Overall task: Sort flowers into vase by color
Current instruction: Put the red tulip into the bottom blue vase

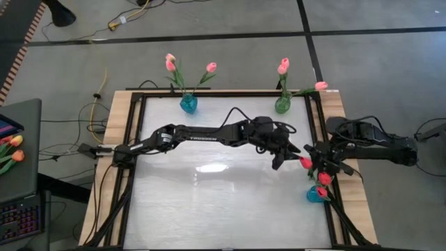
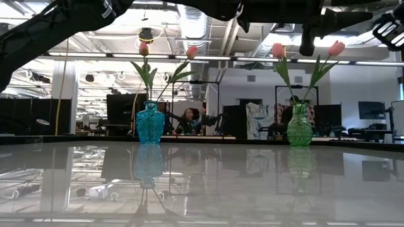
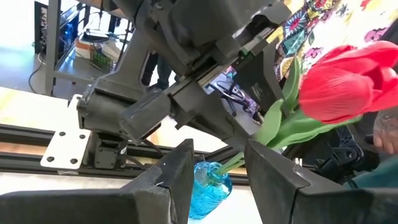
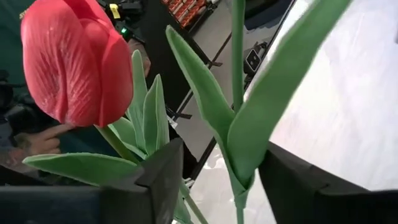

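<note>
Three red tulips [image 1: 305,162] stand with their stems in a small blue vase [image 1: 315,195] at the table's right edge. My right gripper [image 1: 320,166] is open among them, with a green stem and leaf [image 4: 239,155] between its fingers and a red bud [image 4: 74,62] close by. My left gripper [image 1: 283,156] reaches across the table, open, just left of those tulips. Its wrist view shows a red bud [image 3: 348,81] and the blue vase [image 3: 208,183] beyond its fingers [image 3: 180,174]. Pink tulips stand in a far blue vase [image 1: 188,103] and a green vase [image 1: 281,104]. My right gripper has a tulip stem with its leaf [image 4: 249,143] standing upright between its open fingers, and the leaf is close to one finger [image 4: 298,180]. I cannot tell whether it touches. The fingers come level at the stem, across it.
The two far vases [image 2: 150,123] [image 2: 299,126] stand at the table's far edge. Black frame rails run along the table's sides [image 1: 132,139]. Orange-and-yellow tulips [image 1: 12,150] lie off the table to the left. A person's hand [image 4: 43,140] shows beyond the table.
</note>
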`<state>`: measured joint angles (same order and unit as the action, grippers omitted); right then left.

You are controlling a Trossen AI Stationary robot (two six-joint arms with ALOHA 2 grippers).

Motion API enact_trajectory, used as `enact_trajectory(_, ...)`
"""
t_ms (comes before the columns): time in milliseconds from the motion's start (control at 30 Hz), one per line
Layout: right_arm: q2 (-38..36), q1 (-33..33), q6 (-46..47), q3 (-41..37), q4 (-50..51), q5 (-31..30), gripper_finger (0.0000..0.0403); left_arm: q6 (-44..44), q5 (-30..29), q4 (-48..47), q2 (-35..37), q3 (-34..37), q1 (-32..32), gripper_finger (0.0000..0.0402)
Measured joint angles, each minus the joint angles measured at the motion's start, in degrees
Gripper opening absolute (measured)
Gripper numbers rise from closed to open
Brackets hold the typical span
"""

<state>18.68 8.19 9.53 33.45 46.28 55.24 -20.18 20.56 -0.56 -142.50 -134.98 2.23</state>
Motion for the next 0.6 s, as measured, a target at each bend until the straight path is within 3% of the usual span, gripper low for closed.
enact_trajectory(133,0.0,0.0,1.18,0.0,0.02,0.46,0.0256,-0.01,0.0,-0.02,0.0,-0.02,-0.04,0.0128)
enact_trajectory(400,0.05,0.0,1.13,0.95,0.16,-0.34,0.026,-0.18,0.37,0.0,0.0,0.0,-0.04,0.0128)
enact_trajectory(600,0.11,0.0,0.95,5.21,0.18,-7.06,0.026,-0.57,1.31,0.02,0.0,-0.02,-0.1,0.0128)
